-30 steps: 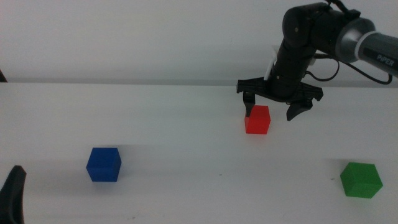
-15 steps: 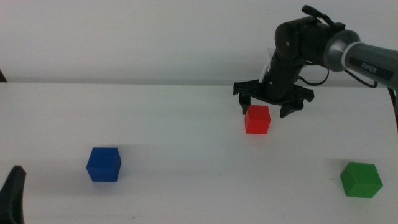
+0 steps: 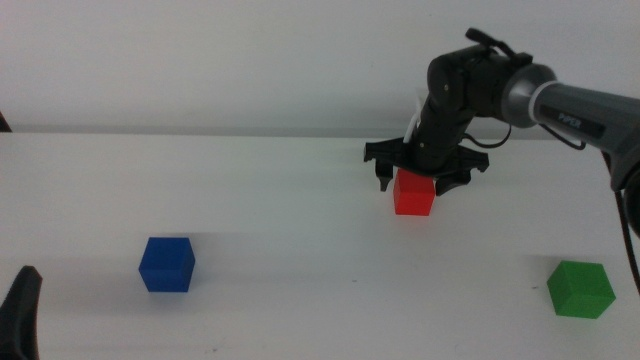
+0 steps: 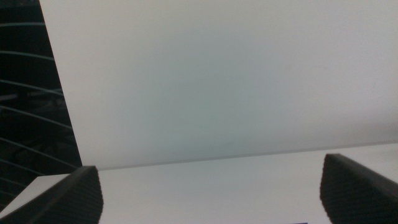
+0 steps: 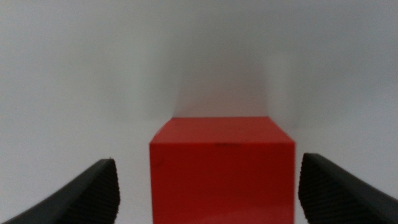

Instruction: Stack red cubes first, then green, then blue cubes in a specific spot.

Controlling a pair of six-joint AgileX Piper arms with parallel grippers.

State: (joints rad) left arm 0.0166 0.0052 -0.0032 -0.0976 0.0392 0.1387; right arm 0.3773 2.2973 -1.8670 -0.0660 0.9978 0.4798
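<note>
A red cube rests on the white table right of centre, and the right wrist view shows the red cube close up, centred between the jaws. My right gripper is open, lowered around the cube's top with a jaw on each side and a gap to each. The blue cube sits at the front left. At the front right lies the green cube. My left gripper waits at the bottom-left corner, open, with nothing between its jaws in the left wrist view.
The white tabletop runs back to a pale wall. The right arm reaches in from the right above the table. A dark area lies beyond the table's edge in the left wrist view.
My right gripper has moved left and down, from just right of and behind the red cube to straddling its top. The cubes and the left arm have not moved.
</note>
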